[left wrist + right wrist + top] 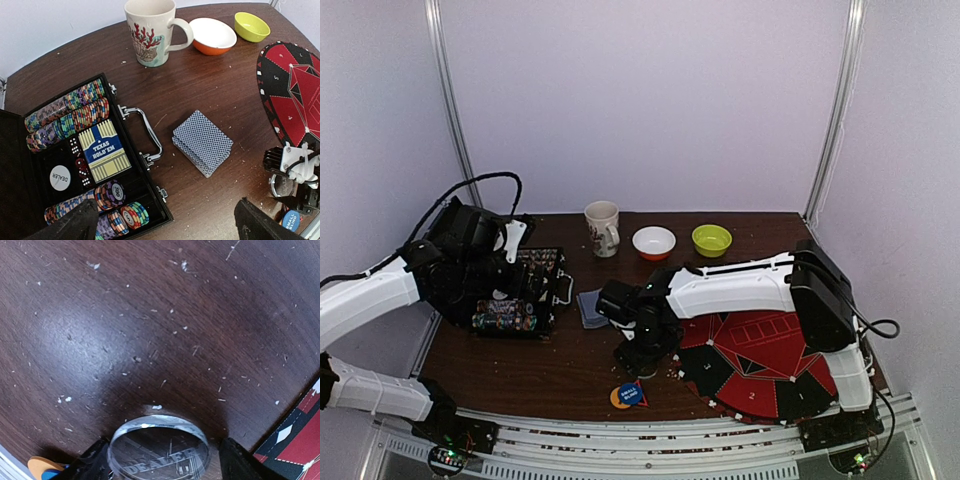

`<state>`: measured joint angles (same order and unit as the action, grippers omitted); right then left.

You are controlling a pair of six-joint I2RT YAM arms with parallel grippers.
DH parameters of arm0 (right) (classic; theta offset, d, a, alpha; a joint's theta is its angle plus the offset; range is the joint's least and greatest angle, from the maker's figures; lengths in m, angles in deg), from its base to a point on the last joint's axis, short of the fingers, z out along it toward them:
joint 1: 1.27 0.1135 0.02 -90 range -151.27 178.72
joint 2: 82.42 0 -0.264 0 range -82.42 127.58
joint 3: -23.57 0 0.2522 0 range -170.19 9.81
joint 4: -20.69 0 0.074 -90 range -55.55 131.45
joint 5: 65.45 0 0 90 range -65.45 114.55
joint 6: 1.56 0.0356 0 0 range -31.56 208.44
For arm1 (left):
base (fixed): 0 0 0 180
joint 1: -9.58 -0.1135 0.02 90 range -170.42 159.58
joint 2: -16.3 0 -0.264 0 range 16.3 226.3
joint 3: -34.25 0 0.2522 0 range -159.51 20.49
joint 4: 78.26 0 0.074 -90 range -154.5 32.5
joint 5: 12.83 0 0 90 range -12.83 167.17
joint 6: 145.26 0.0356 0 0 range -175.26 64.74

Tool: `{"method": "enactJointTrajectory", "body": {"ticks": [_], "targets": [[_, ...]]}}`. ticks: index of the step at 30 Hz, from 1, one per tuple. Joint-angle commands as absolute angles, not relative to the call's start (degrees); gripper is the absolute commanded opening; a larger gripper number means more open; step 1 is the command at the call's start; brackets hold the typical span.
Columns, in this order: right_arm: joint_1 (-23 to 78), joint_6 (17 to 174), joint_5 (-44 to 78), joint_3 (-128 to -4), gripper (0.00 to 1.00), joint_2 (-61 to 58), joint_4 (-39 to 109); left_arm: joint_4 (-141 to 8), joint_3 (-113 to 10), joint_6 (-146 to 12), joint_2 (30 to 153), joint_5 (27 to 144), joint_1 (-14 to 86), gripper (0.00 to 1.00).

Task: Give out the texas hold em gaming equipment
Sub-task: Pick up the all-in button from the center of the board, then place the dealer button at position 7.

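My right wrist view shows the clear dealer disc (pixel 157 450), flat on the table (pixel 150 315) between the right gripper (pixel 159 465) fingers; gripped or not, I can't tell. My left wrist view shows the left gripper (pixel 165 227) spread wide and empty over the chip case (pixel 150 195), with the cards (pixel 202 142) just beside it.

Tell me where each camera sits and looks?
Top camera: high behind the arms, looking down at the table; both arms show.
Left wrist: above the open chip case, facing the card deck and mug; left claw shows.
Right wrist: low over the table, facing the clear dealer disc; right claw shows.
Top and left wrist share the card deck.
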<state>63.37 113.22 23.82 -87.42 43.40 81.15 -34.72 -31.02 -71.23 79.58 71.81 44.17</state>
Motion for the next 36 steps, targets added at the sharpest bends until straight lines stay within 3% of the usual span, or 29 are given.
{"method": "enactJointTrajectory", "body": {"ticks": [1, 6, 12, 18, 26, 31, 36], "targets": [[64.8, 113.9, 27.6, -86.8, 0.73, 45.8, 85.9, -37.3, -30.7, -70.6, 78.9, 71.3, 44.4, 0.98], [65.3, 114.4, 28.5, -85.4, 0.52, 44.4, 86.2, -37.3, -30.8, -69.9, 78.6, 70.3, 44.4, 0.98], [64.7, 113.5, 25.4, -94.1, 0.31, 42.5, 85.9, -38.7, -30.8, -69.0, 78.4, 70.4, 44.4, 0.98], [56.6, 112.1, 25.9, -96.0, 0.29, 34.5, 86.4, -41.8, -30.9, -68.0, 78.0, 69.8, 44.4, 0.98], [29.1, 107.4, 29.7, -77.0, 0.29, 21.5, 79.5, -42.2, -31.8, -66.3, 78.5, 68.6, 44.4, 0.98], [13.5, 105.4, 29.7, -75.7, 0.29, 26.3, 73.1, -42.3, -31.7, -66.1, 78.9, 68.2, 44.4, 0.98], [7.2, 103.3, 33.7, -83.0, 0.26, 36.0, 74.2, -41.8, -33.1, -65.7, 80.8, 68.6, 44.4, 0.98]]}}
